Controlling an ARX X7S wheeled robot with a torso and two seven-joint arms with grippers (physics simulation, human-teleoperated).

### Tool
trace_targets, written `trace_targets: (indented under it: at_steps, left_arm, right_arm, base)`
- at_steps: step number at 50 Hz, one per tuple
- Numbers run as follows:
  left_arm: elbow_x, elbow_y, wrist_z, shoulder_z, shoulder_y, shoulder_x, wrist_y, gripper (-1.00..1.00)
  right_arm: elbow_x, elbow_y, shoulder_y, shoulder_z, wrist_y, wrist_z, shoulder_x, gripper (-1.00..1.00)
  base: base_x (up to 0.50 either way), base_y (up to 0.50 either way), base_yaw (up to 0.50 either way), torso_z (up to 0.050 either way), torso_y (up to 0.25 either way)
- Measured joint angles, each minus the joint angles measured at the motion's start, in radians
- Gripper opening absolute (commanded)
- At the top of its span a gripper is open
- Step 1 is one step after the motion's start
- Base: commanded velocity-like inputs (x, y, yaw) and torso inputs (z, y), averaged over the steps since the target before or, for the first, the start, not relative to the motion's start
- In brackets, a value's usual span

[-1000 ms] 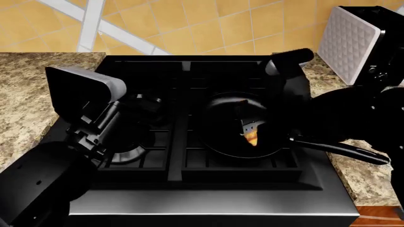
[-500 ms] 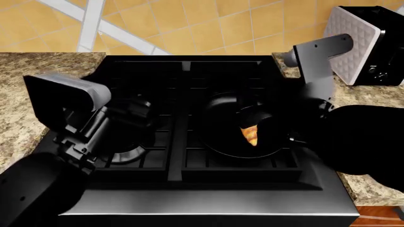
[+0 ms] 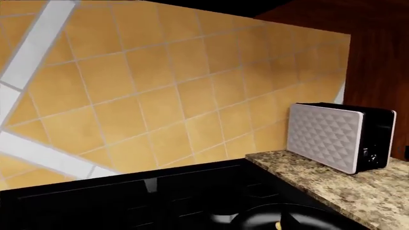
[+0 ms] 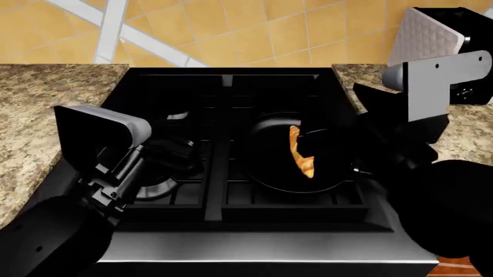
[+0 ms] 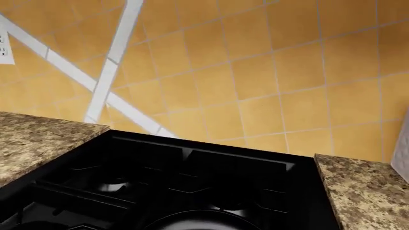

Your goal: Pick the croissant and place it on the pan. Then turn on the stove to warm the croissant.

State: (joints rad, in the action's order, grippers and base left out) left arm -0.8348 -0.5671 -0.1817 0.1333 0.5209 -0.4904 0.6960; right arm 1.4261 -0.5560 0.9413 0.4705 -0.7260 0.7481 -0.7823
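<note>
The golden croissant lies loose in the round black pan on the stove's front right burner. My right gripper hovers just to the croissant's right, dark against the pan, and holds nothing. Its arm reaches in from the right. My left gripper hangs over the front left burner, and its fingers are lost against the black grates. In the left wrist view the pan shows with a sliver of croissant. The right wrist view shows only the pan's rim. The stove's knobs are out of view.
A black-and-white toaster stands on the granite counter to the stove's right, close behind my right arm. More granite counter lies to the left. An orange tiled wall backs the stove.
My right gripper has let go of the croissant and drawn back up to the right, so the whole pastry now shows in the pan. The left arm has shifted slightly.
</note>
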Motion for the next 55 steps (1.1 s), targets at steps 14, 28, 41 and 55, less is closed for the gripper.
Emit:
trace_targets:
  at_steps: [14, 28, 41, 55]
  left_arm:
    - [0.006, 0.009, 0.003, 0.021, 0.023, 0.004, 0.003, 1.00]
    - [0.012, 0.022, 0.009, 0.033, 0.030, 0.008, -0.005, 1.00]
    - [0.013, 0.032, 0.011, 0.040, 0.032, 0.011, -0.011, 1.00]
    - [0.006, 0.030, 0.008, 0.044, 0.026, 0.011, -0.013, 1.00]
  right_arm:
    - [-0.001, -0.017, -0.042, -0.023, 0.030, 0.007, -0.027, 1.00]
    - [-0.003, -0.015, -0.061, -0.028, 0.046, -0.003, -0.029, 1.00]
    - [-0.006, -0.013, -0.075, -0.031, 0.060, -0.007, -0.027, 1.00]
    - [-0.008, -0.018, -0.082, -0.034, 0.068, -0.010, -0.027, 1.00]
  base:
    - [-0.03, 0.00, 0.00, 0.000, 0.000]
    - [-0.48, 0.00, 0.00, 0.000, 0.001]
    - [-0.50, 0.00, 0.00, 0.000, 0.000]
    - [-0.28, 0.00, 0.00, 0.000, 0.000]
